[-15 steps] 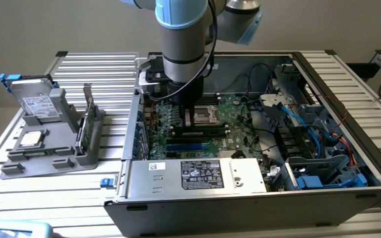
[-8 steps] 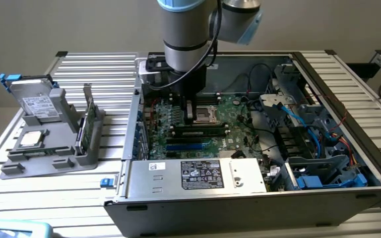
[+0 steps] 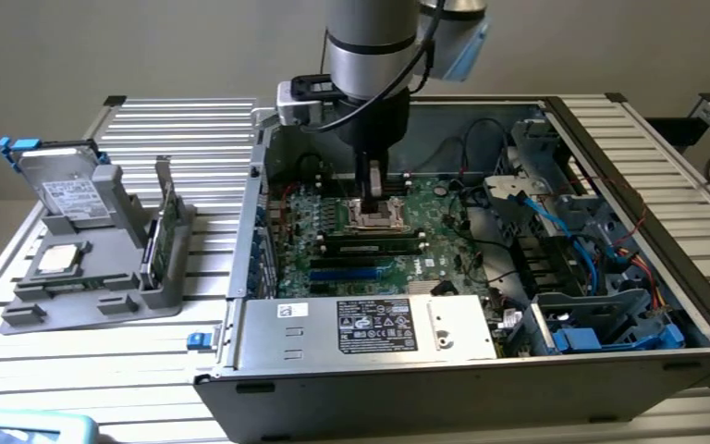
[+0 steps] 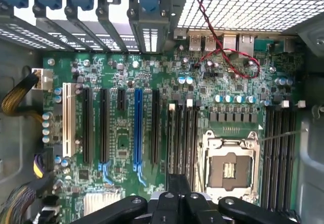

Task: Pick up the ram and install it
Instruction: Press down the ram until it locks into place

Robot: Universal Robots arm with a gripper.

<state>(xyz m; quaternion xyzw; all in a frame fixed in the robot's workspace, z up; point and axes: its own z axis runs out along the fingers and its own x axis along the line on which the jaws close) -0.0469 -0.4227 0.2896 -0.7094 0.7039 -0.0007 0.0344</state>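
Observation:
My gripper [image 3: 377, 194] reaches down into the open computer case [image 3: 688, 305], just above the CPU socket [image 3: 377, 219]. Its fingers are shut, with nothing visible between them. In the wrist view the shut gripper [image 4: 177, 183] hangs over the black memory slots [image 4: 185, 133] next to the socket [image 4: 229, 167]. A long narrow greenish stick, which looks like the ram [image 3: 372, 247], lies along those slots beside the socket. I cannot tell whether it is fully seated.
The green motherboard [image 4: 121, 143] carries black, blue and white expansion slots. A red cable [image 4: 228, 57] loops near the rear ports. Drive bays with blue cables [image 3: 577, 240] fill the case's right side in the exterior view. A grey holder [image 3: 96, 296] outside holds a hard drive [image 3: 69, 190], a chip [image 3: 59, 259] and an upright card [image 3: 164, 217].

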